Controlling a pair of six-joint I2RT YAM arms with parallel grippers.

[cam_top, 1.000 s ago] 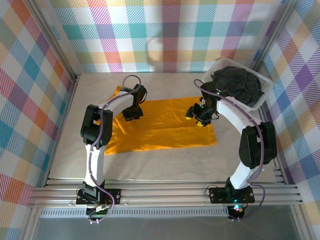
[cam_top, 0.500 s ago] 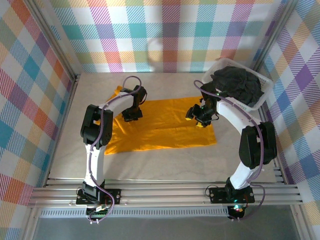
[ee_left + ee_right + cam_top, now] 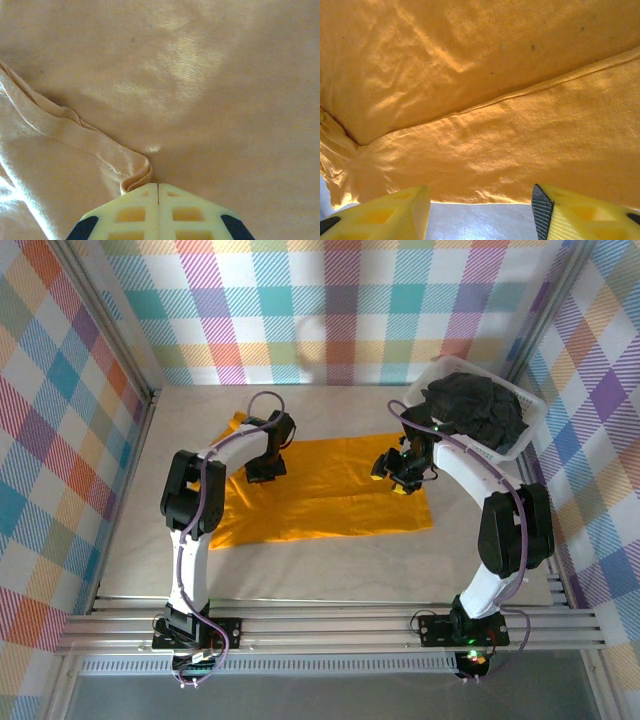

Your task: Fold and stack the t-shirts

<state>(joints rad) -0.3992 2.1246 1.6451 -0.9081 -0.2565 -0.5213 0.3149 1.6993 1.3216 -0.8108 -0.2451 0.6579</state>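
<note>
Cloth this soft and limp will likely sag, so it is best pinched at hems. Bright orange-yellow t-shirt lies spread on the bench. Left fingers are closed at its raised hem fold; right fingers hang half-open and empty over its edge. Crumpled charcoal-black t-shirt sits in the white lattice basket.

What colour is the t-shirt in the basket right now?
Dark charcoal-black; the t-shirt shows best in the top external view, bunched in the white basket.
</note>
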